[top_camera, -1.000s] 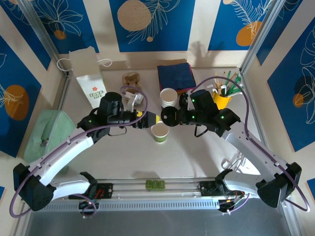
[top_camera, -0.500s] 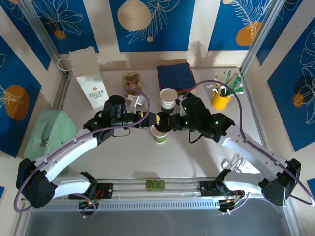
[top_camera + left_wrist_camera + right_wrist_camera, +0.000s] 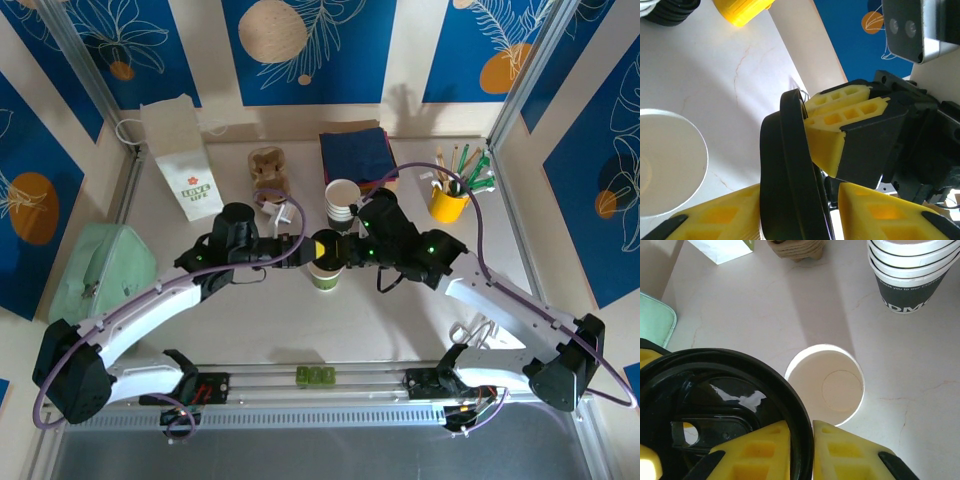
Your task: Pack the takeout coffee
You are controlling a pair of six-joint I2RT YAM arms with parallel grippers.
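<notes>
A: Why are both grippers crowded onto one lid?

B: I judge it a handover, or a change of grip. The right gripper (image 3: 801,430) has its fingers pressed together on the rim of the black lid (image 3: 715,405), so the disc sticks out to one side of them. The left gripper (image 3: 797,195) meets it edge-on, with a finger on either side of the disc.

A: Has the left one got hold?

B: Cannot tell. One finger lies against the lid, and the other shows a sliver of gap.

A: And the coffee?

B: The paper cup (image 3: 825,385) stands upright and lidless just beyond the right gripper's fingertips, below the lid. My guess is the lid is carried there so it can be laid flat and pressed on. A pinch at the rim alone would let it tip, so a second grip makes sense.

A: The surface?

B: A pale, faintly veined table (image 3: 400,320). It looks smooth, so a light cup could skid under a sideways push.

A: Around it?

B: A stack of cups (image 3: 910,275) stands farther out past the right gripper's tips, and a paper bag (image 3: 185,160) well beyond the left gripper — probably where the cup goes. Blue leaf-patterned wall panels (image 3: 300,50) close in the booth.
</notes>
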